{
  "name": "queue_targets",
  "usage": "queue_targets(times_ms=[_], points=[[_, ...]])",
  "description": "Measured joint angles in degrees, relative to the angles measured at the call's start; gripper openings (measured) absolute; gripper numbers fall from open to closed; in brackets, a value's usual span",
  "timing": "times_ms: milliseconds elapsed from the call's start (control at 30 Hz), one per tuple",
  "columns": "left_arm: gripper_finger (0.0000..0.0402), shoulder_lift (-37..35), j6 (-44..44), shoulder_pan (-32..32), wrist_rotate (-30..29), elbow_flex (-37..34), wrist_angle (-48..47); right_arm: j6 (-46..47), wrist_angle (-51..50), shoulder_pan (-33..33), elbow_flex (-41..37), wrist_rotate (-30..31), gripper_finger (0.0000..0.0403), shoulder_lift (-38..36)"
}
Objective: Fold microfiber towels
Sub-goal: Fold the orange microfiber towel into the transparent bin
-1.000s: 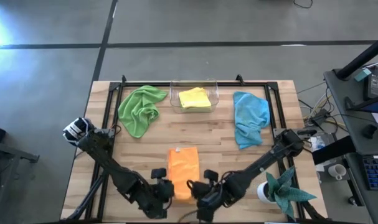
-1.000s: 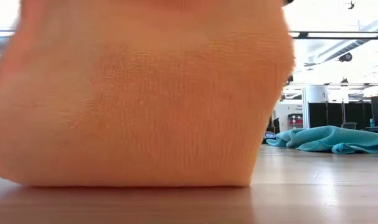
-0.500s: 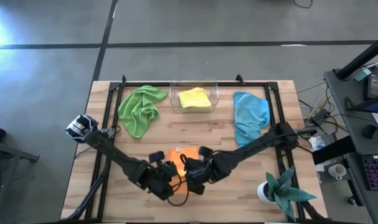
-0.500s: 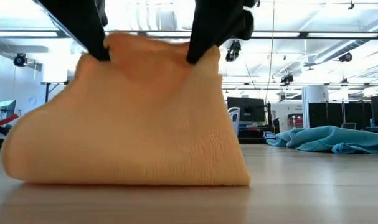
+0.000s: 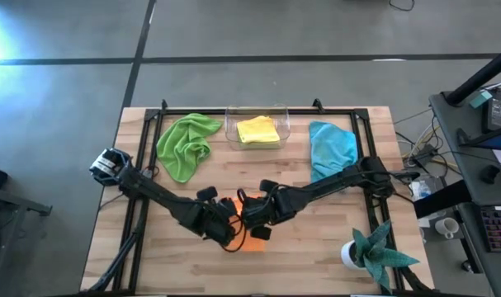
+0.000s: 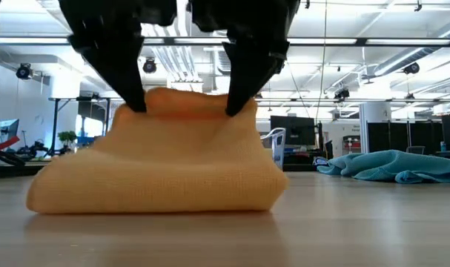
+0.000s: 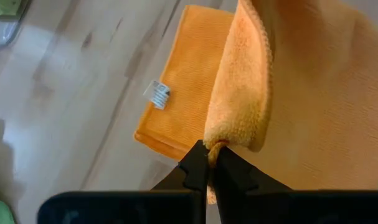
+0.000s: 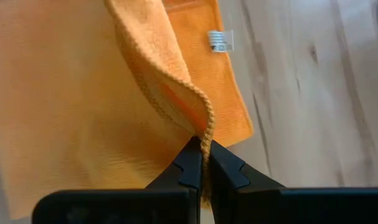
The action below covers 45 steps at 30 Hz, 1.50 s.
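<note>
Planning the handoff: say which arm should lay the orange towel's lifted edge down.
Neither alone: left fingers and right fingers each pinch one corner of the orange towel, raised level, so both should probably lower together.

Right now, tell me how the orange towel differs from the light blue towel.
The orange towel is pinched at two corners, by the left gripper and the right gripper, both shut on it; the light blue towel lies untouched. The orange one is partly folded with a straight edge; the blue one lies crumpled. The orange sits near the table's front middle, the blue at the far right. Both are microfiber cloths on the wooden table.
</note>
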Motion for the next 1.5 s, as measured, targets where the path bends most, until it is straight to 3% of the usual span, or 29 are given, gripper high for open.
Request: queue_targets(times_ms=[367,833,1233,1500], points=[[0.0000,0.0,0.3,1.9,0.9,-3.8,2.2,-9.8,6.5,-2.0,-5.0,-1.3,0.0009,0.0],[0.0001,0.0,1.5,3.4,1.8,-5.8,5.6,-11.7,7.5,-4.0,-6.8,-3.5,0.0009,0.0],[0.0083,0.1,4.4,4.0,1.3,-5.9,7.2,-13.7,7.6,-4.7,-6.9,-4.2,0.0009,0.0],[0.0093,0.1,4.3,4.8,6.1,-5.8,7.2,-14.5,8.0,-6.4,-6.9,-4.9,0.0011,0.0]])
